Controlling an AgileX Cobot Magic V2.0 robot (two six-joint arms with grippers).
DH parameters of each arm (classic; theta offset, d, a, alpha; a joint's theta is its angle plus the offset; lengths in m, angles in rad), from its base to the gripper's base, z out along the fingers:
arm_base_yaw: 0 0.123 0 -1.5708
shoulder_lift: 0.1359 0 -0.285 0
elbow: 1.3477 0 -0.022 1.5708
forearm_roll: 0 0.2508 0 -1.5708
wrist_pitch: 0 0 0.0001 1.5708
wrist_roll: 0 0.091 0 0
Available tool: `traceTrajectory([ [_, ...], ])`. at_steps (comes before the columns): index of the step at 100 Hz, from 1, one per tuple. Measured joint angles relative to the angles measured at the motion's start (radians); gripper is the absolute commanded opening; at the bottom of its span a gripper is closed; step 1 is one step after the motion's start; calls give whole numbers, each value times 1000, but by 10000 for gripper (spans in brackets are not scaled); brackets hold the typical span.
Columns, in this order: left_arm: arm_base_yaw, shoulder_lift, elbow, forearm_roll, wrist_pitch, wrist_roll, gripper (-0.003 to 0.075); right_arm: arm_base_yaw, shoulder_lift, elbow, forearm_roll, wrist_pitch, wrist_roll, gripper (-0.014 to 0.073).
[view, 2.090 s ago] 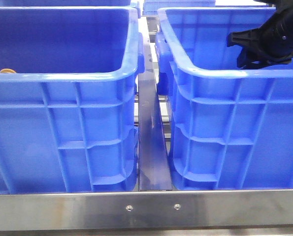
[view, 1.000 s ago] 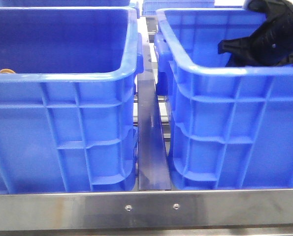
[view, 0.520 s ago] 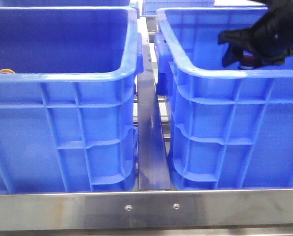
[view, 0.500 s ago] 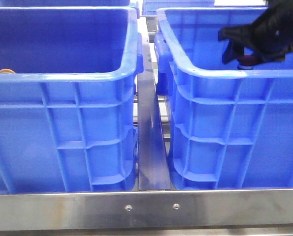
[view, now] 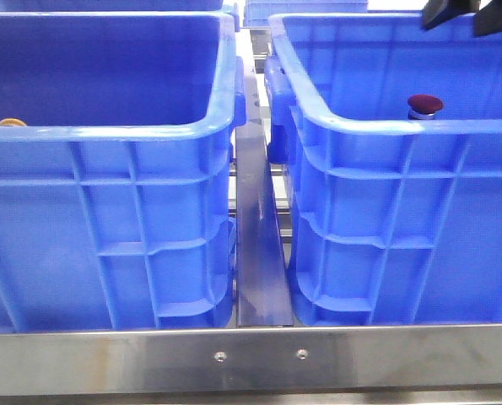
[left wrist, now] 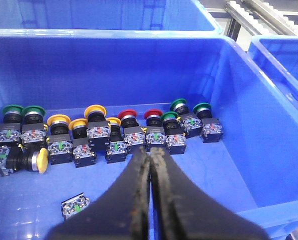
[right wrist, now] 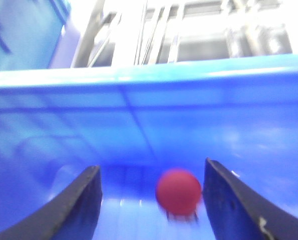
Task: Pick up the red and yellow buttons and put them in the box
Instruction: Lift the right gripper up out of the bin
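A dark red button (view: 424, 105) sits inside the right blue crate (view: 377, 126), its cap showing just over the front rim. My right gripper (view: 466, 14) is high above it at the top edge, open and empty. In the right wrist view the red button (right wrist: 178, 192) is a blur below and between the spread fingers of the right gripper (right wrist: 151, 167). My left gripper (left wrist: 150, 152) is shut and empty over the left crate (left wrist: 249, 150), above a row of yellow buttons (left wrist: 94, 110) and red buttons (left wrist: 127, 115). One orange-yellow cap (view: 12, 122) peeks over the left crate's rim.
The left crate (view: 107, 135) also holds green buttons (left wrist: 180, 105) and a loose contact block (left wrist: 74, 206). A steel rail (view: 257, 253) runs between the two crates. A steel bar (view: 251, 359) crosses the front. More blue crates stand behind.
My right gripper was low in the right crate, shut on the red button. It has opened and risen to the top right, leaving the button in the crate.
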Motion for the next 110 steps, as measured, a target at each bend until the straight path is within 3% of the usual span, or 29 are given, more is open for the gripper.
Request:
traceTrajectory([
  [45,0,0,0,0,0,0,-19,0,-449,294,0,14,-10,453],
  [55,0,0,0,0,0,0,-19,0,-527,346,0,17,-10,369],
  [84,0,0,0,0,0,0,-18,0,-662,403,0,40,-10,-76],
  [98,0,0,0,0,0,0,3,0,-668,403,0,61,-10,-69],
  [110,0,0,0,0,0,0,135,0,-668,403,0,86,-10,-69],
])
